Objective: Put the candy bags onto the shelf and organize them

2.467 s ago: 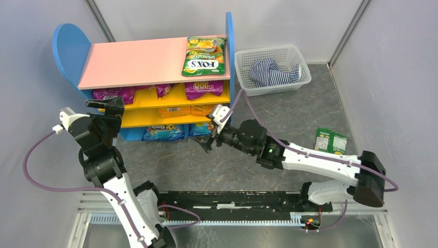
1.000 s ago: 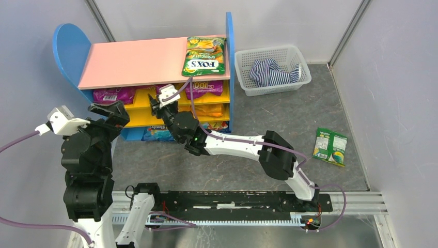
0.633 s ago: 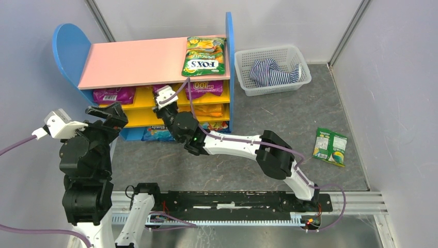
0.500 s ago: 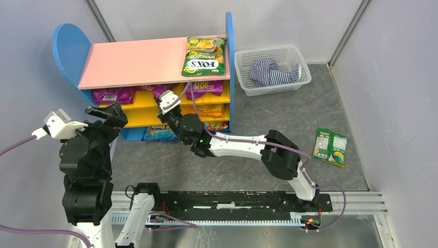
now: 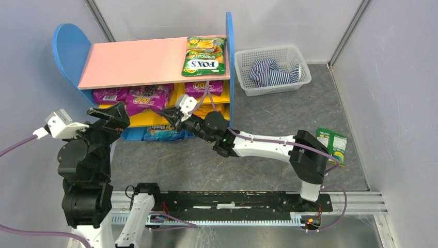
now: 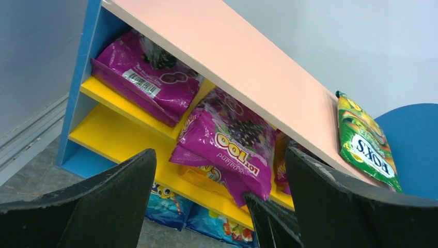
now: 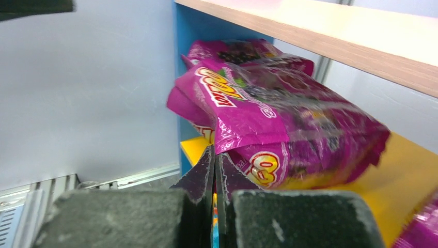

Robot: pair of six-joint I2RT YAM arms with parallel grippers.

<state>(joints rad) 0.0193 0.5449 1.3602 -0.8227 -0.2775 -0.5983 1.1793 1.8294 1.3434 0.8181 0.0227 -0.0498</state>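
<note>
The shelf (image 5: 134, 62) has a pink top board with a green-yellow FOX'S candy bag (image 5: 204, 56) at its right end. Purple bags (image 5: 110, 94) lie on the upper yellow board, with orange ones (image 5: 206, 109) and blue ones (image 5: 162, 133) lower down. My right gripper (image 5: 169, 114) is shut on the lower corner of the middle purple bag (image 7: 279, 124), which hangs over the board's front edge (image 6: 232, 144). My left gripper (image 5: 107, 112) stands open and empty at the shelf's left front, facing that bag. Another green bag (image 5: 330, 145) lies on the floor at the right.
A white mesh basket (image 5: 297, 54) holding a blue-white striped cloth (image 5: 274, 72) stands right of the shelf. The right arm stretches across the grey floor in front of the shelf. Grey walls close in both sides.
My right gripper has shut and drawn back out of the upper shelf toward the front. The middle purple bag came with it and now overhangs the board. The left arm has hardly moved.
</note>
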